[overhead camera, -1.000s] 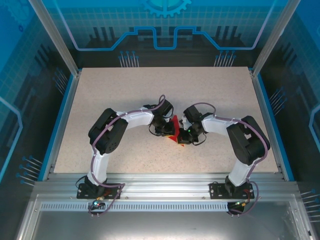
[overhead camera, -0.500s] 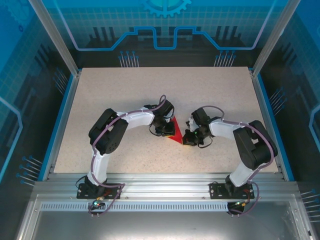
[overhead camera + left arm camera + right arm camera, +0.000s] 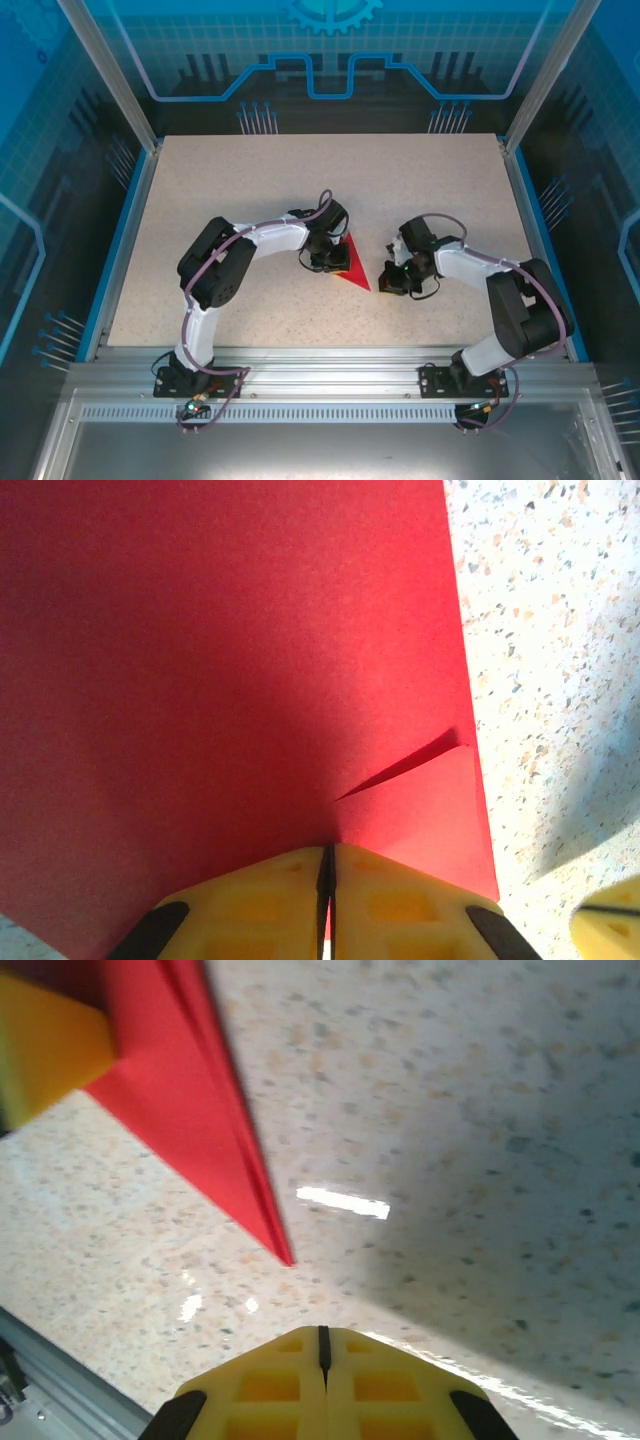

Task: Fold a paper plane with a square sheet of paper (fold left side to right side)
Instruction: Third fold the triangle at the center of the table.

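**square sheet of paper (image 3: pixel 354 266) — pinned at one side, free at the other**

Already creased down to a layered red triangle. Lies flat about midway on the table (image 3: pixel 300 180), between the two arms, with its sharp tip (image 3: pixel 286 1258) toward the near right.

State, left gripper (image 3: pixel 327 875): jaws slightly open, tips down on top of the red, next to a small folded flap (image 3: pixel 420 800). Looks like pinning rather than pinching; can't tell whether any layer sits between the pads.

State, right gripper (image 3: pixel 322 1345): clenched on nothing, low over the table just beside the sharp tip, apart from the paper.

Handling, as a judgement:
- Thin, light and floppy, with stiffness only along the creases.
- Likely slides on the smooth speckled top, so needs one hold-down while the other side works.
- Dents or tears if nipped hard mid-panel.
- Best taken by a free edge or corner, peeling a single layer up, away from the pinned spot.
- Avoid the sharp tip — likely crumples first.
- Better to press folds flat with closed tips than to grip them.
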You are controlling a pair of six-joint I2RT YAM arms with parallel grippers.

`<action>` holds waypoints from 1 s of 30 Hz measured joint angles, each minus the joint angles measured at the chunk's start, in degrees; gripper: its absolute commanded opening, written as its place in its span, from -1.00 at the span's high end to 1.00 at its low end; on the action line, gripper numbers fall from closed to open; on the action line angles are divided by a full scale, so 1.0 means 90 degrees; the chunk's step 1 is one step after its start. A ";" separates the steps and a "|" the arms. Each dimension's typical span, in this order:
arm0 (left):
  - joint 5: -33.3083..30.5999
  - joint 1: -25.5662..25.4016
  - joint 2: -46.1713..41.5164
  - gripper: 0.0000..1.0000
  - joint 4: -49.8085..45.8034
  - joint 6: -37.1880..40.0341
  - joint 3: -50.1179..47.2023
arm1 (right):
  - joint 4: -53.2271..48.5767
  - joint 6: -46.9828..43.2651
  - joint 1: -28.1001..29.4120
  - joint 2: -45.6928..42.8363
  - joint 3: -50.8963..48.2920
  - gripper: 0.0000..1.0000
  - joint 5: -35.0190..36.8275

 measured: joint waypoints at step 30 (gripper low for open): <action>-0.0119 -0.0066 -0.0814 0.64 0.0024 -0.0192 -0.0323 | 0.0505 0.0092 0.0522 0.1379 0.0872 1.00 0.0143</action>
